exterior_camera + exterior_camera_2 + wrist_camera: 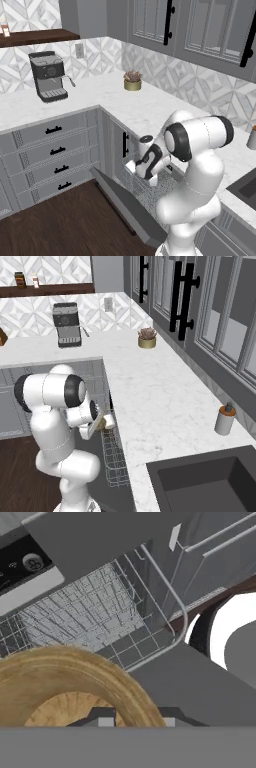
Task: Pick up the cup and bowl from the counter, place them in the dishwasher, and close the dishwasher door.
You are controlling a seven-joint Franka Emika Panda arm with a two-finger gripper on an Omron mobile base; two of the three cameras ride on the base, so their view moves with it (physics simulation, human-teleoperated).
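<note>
Holding the bowl (70, 682) by its rim, my gripper (134, 718) is pinching the golden-brown wood between its two dark finger tips. In the hand view I am seeing the bowl big and close at about 7 o'clock, with its round inside facing the camera. Past it, toward 11 o'clock, I am looking at a grey wire rack (95, 619) inside the dishwasher (30, 567).

In the right base view I am seeing the gripper (102, 421) with a bit of the brown bowl (101, 423) just at the edge of the counter (160, 406), right over the wire rack (115, 461). In the left base view the hand (145, 162) is reaching down toward the open dishwasher (150, 192), near the middle of the picture.

I am seeing the dishwasher door (127, 205) dropped open, sloping down toward the dark wood floor (60, 225) at about 6 o'clock.

Farther out on the counter (125, 107), a gold pot with a plant (132, 81) is sitting at about 12 o'clock, and a coffee machine (48, 76) is standing at about 10 o'clock. In the right base view a grey soap bottle (225, 418) is standing near the sink (210, 481), at about 4 o'clock.

I cannot tell where the cup is.
</note>
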